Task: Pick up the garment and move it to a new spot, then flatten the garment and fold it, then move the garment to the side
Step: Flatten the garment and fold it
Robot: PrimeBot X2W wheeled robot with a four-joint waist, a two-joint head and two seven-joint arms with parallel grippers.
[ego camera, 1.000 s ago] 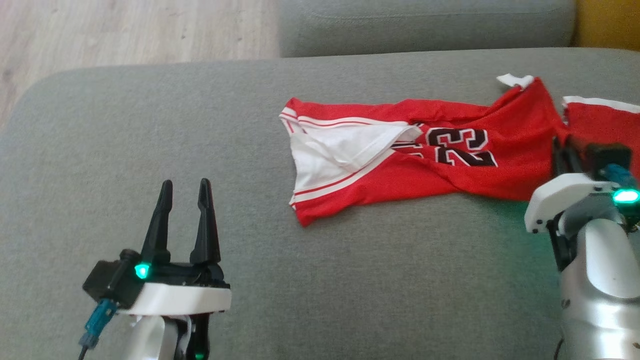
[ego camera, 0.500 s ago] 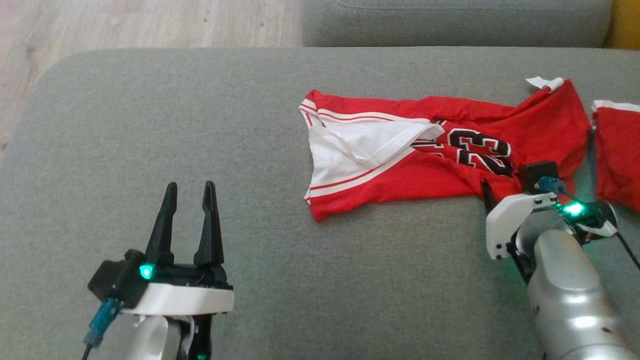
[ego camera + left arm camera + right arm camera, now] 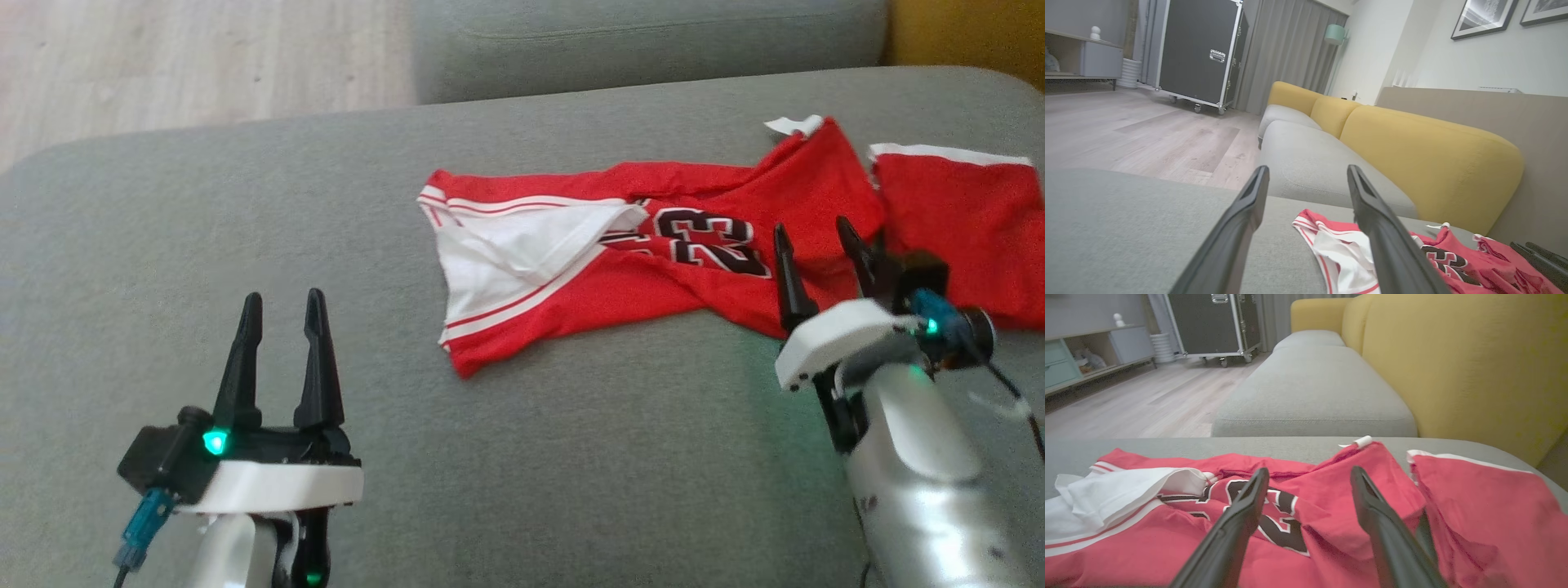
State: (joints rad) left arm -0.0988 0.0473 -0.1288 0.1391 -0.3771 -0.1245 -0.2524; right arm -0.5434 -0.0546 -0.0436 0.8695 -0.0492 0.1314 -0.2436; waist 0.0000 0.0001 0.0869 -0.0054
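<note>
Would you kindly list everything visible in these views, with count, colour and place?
near cushion: one, grey, under the garments
far cushion: one, grey, beyond it
garments: two, red, white trim, one with black 23, crumpled on the near cushion's right side
backrest: one, yellow, behind the cushions
floor: pale wood, beyond the sofa
wheeled case: one, black, on the floor
framed pictures: two, on the wall
left gripper: one, dark fingers, open, over bare cushion
right gripper: one, dark fingers, open, at the numbered garment's right part

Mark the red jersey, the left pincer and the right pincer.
red jersey (image 3: 712, 243): head view, on its printed number.
left pincer (image 3: 283, 296): head view, midway between its fingertips.
right pincer (image 3: 810, 225): head view, midway between its fingertips.
</note>
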